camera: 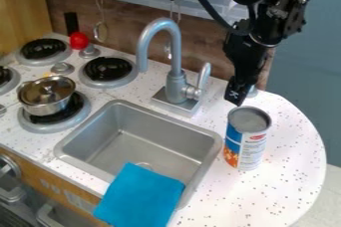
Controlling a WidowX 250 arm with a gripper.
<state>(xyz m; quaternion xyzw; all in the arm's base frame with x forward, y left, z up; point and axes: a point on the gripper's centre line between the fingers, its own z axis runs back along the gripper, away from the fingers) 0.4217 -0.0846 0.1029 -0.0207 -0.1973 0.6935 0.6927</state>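
Note:
The black gripper (238, 96) hangs down at the right of the view, just above and slightly left of the top of a can. The can (246, 139), with a blue, white and orange label and a grey top, stands upright on the white speckled counter, right of the sink. A blue cloth (141, 196) is draped over the sink's front edge. On the front burner at the left sits a small metal pot (47, 96) with a lid.
A grey sink (143, 144) is set in the counter (286, 171). Behind it rises a tall grey faucet (174, 61) with a handle. Black burners (108, 68) are at the left, with a red ball-shaped object (79, 40) near the back wall. Utensils (100, 31) hang from a rail.

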